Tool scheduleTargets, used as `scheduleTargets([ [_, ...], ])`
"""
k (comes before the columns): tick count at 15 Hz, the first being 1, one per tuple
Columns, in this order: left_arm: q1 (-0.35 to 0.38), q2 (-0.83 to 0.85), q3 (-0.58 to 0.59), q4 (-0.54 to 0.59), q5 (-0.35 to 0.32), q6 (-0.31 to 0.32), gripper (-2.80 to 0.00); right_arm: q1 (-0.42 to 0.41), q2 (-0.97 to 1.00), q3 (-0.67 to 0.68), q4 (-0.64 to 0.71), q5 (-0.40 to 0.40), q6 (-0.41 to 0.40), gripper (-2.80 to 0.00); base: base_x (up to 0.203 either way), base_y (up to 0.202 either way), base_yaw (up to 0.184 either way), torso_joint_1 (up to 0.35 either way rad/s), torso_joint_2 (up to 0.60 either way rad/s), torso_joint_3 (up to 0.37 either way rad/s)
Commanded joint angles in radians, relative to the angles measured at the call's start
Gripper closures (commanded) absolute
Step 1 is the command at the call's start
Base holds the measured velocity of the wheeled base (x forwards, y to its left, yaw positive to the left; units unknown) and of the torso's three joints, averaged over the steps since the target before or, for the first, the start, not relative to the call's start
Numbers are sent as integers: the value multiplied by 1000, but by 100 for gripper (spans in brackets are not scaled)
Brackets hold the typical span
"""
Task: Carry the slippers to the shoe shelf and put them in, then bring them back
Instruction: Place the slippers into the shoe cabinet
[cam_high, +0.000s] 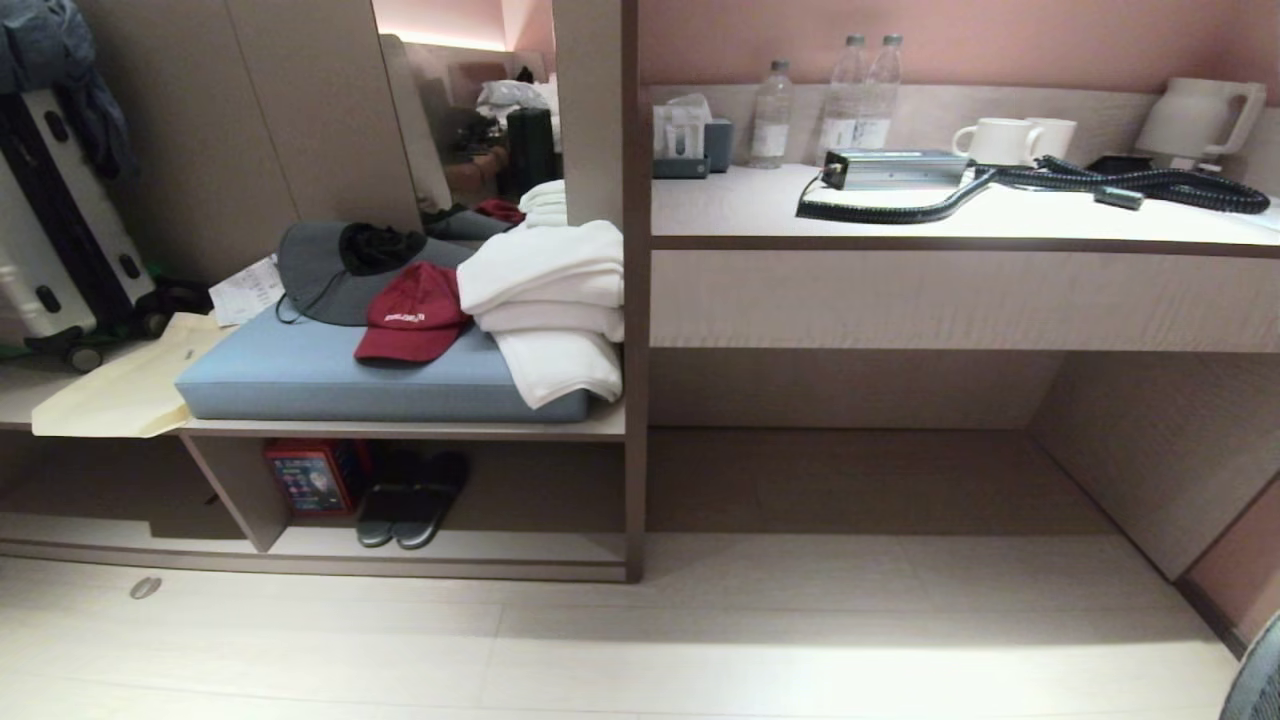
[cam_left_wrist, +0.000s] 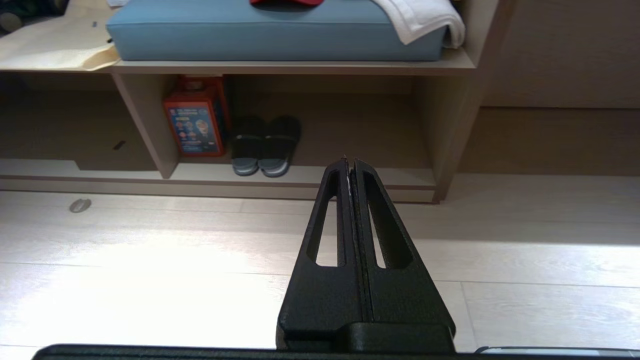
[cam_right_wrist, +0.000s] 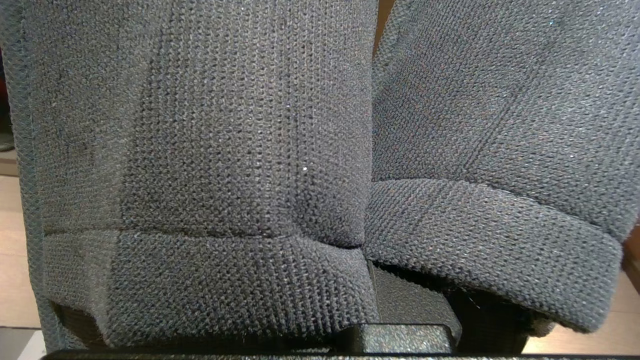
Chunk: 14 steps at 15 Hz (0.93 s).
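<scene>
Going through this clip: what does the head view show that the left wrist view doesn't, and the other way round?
Head view only: the desk counter with water bottles, white cups and a black coiled hose, plus a suitcase at far left.
Left wrist view only: the left gripper, shut, pointing over the floor toward the shoe shelf.
Both: black slides inside the shelf beside a red box, under the blue cushion.
</scene>
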Motion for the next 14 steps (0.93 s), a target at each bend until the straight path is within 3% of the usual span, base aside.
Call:
scheduleTargets([
  [1, 0, -1, 2, -1, 0, -2, 0, 0, 1, 0, 0, 0, -1, 0, 0, 195, -2, -1, 1, -19],
  [14, 0, 1, 1, -1, 0, -2, 0, 0, 1, 0, 0, 0, -1, 0, 0, 195, -3, 2, 2, 2],
])
